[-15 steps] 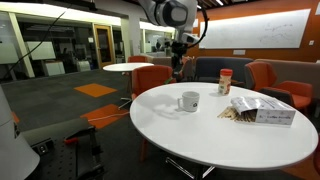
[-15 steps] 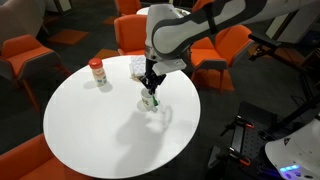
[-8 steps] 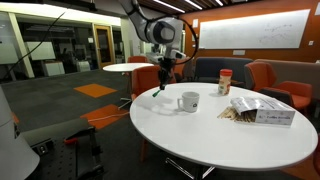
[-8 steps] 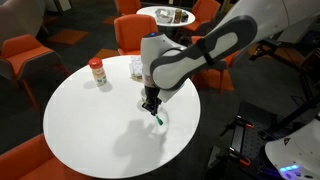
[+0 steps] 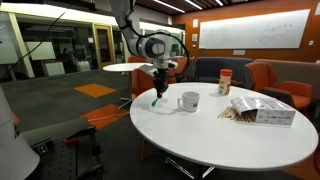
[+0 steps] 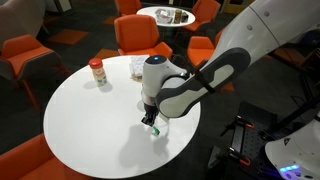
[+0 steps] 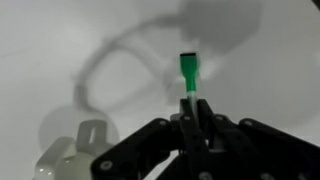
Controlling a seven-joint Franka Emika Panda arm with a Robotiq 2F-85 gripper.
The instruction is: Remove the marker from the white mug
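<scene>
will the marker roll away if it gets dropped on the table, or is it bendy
Likely to roll: the marker looks slim and round, and the table is smooth and flat. Probably stiff and light, since it stands straight out of the gripper though pinched at one end only.

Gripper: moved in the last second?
Yes. In an exterior view the gripper, shut on the marker, has gone from above the mug down beside it, away from the jar.
</scene>
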